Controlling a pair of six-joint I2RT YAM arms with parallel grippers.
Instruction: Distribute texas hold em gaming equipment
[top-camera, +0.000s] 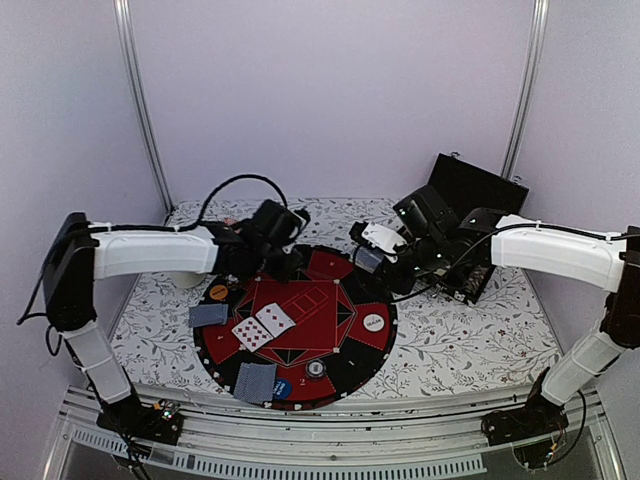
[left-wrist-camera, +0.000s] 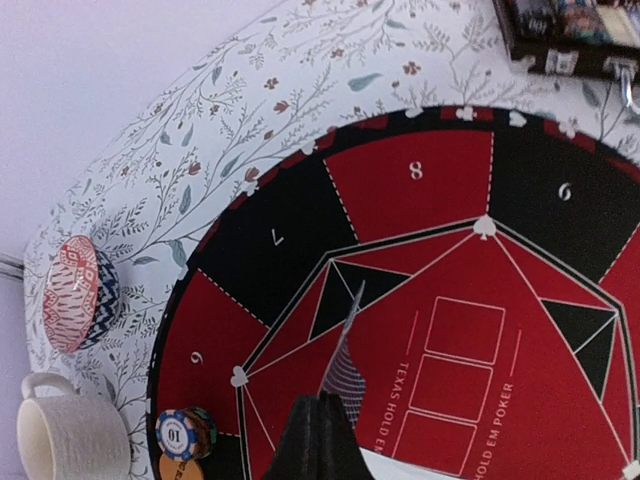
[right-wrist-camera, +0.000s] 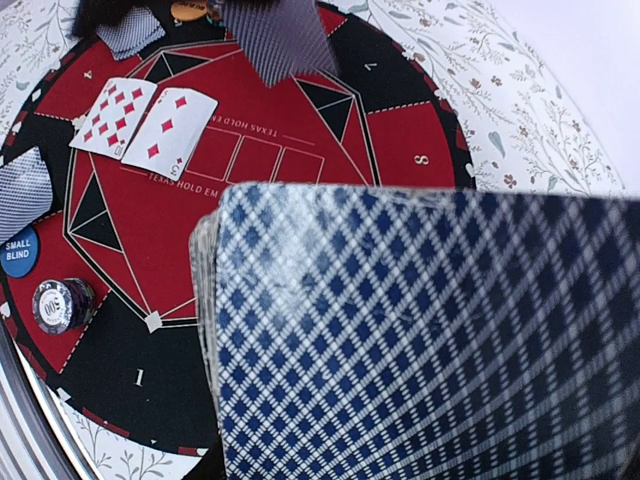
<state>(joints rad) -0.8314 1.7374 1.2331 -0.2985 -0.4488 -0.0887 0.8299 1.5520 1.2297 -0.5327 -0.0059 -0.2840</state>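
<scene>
The left arm (top-camera: 150, 250) is bent at the elbow by the left edge, and its forearm is stretched level to the right. The left pincer (left-wrist-camera: 320, 425) is thus held over the far left part of the round poker mat (top-camera: 310, 305). Its fingers are pressed together on a single playing card (left-wrist-camera: 343, 365), which is seen nearly edge-on. Whether the card's far end touches the mat cannot be told.

On the mat's left side an orange disc (top-camera: 218, 292) and a face-down card (top-camera: 208, 315) are laid. Two face-up diamond cards (top-camera: 263, 327) are placed side by side nearer the middle. A blue disc (top-camera: 283, 388) and a striped poker chip (top-camera: 316, 368) are set at the near rim, and a white disc (top-camera: 373, 322) at the right.

The right arm (top-camera: 555, 250) is bent likewise by the right edge, with its forearm reached leftward. A deck of cards (right-wrist-camera: 430, 330) is pinched, backs up, in the right pincer (top-camera: 376, 258) over the mat's far right rim. A black case (top-camera: 470, 230) is stood open on the bench (top-camera: 470, 340) behind it.
</scene>
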